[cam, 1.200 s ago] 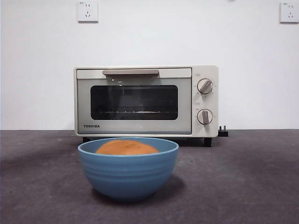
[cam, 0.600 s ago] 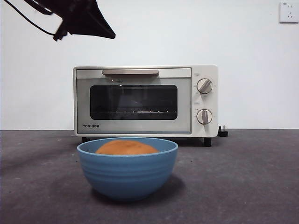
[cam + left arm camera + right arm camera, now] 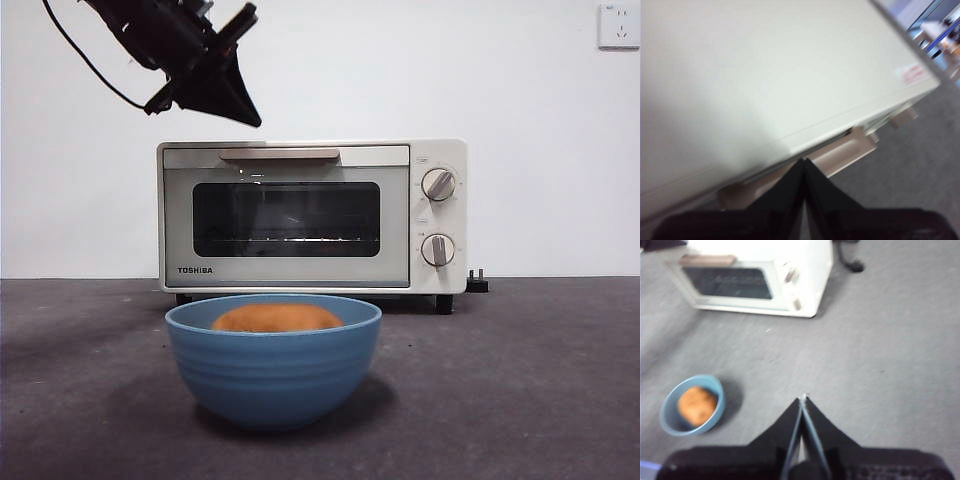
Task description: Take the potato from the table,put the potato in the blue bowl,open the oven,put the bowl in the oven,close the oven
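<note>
Oven (image 3: 312, 215) door closed; left pincer (image 3: 238, 100) pressed together above handle (image 3: 279, 154), not touching.

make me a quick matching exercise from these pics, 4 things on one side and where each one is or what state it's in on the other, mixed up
Things:
1. potato
2. oven door
3. left gripper
4. right gripper

States:
A. shut, above bare table
B. lying in the blue bowl
C. shut, above the oven's handle
D. closed

Pairs: 1-B, 2-D, 3-C, 4-A

Even bright light, front view sharp, soft shadow under blue bowl (image 3: 273, 365), both wrist views blurred
</note>
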### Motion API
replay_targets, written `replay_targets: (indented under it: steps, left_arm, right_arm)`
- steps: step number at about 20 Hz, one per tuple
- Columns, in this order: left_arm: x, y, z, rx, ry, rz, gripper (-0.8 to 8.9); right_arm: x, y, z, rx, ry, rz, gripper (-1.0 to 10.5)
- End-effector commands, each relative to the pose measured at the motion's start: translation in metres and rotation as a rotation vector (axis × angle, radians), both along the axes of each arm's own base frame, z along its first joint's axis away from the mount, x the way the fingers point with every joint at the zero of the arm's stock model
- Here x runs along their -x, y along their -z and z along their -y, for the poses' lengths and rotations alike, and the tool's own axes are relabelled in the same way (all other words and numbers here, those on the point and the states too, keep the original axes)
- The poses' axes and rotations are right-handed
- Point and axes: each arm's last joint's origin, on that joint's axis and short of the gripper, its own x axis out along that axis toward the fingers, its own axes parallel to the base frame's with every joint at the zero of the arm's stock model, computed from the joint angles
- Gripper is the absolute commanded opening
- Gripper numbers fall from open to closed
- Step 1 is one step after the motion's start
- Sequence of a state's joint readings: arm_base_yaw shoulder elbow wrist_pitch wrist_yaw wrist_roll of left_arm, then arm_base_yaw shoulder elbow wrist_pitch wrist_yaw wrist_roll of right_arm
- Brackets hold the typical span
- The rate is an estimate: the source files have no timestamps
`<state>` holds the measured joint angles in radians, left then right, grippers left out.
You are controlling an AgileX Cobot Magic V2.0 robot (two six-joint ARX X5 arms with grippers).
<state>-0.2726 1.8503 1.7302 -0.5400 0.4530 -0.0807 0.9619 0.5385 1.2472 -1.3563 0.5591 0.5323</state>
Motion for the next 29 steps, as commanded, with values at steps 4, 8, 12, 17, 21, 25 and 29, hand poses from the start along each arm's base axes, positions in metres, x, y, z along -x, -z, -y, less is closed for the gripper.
replay_targets:
  steps: [4, 8, 12, 17, 21, 25, 29]
  left_arm:
    - [-0.007, 0.018, 0.002, -0.086, 0.001, -0.012, -0.06]
    - [-0.009, 0.021, 0.005, -0.088, -0.001, -0.007, -0.06]
    - [-0.005, 0.025, 0.012, -0.192, -0.027, -0.011, -0.06]
    - [0.007, 0.031, 0.025, -0.242, 0.029, -0.08, -0.06]
    - [0.018, 0.037, 0.034, -0.319, 0.032, -0.154, -0.06]
    - [0.025, 0.04, 0.041, -0.355, 0.058, -0.18, -0.06]
    - [0.026, 0.042, 0.042, -0.396, 0.034, -0.181, -0.06]
  right_arm:
    - [0.0, 0.002, 0.002, 0.019, 0.022, 0.0, -0.1]
    - [0.0, 0.002, 0.002, 0.019, 0.021, -0.001, -0.1]
    - [0.0, 0.002, 0.002, 0.02, 0.022, 0.0, -0.1]
    - [0.0, 0.002, 0.002, 0.02, 0.022, 0.0, -0.1]
    - [0.0, 0.002, 0.002, 0.019, 0.022, 0.0, -0.1]
    - [0.0, 0.002, 0.002, 0.012, 0.026, -0.003, -0.1]
    - [0.0, 0.002, 0.002, 0.009, 0.026, -0.004, -0.1]
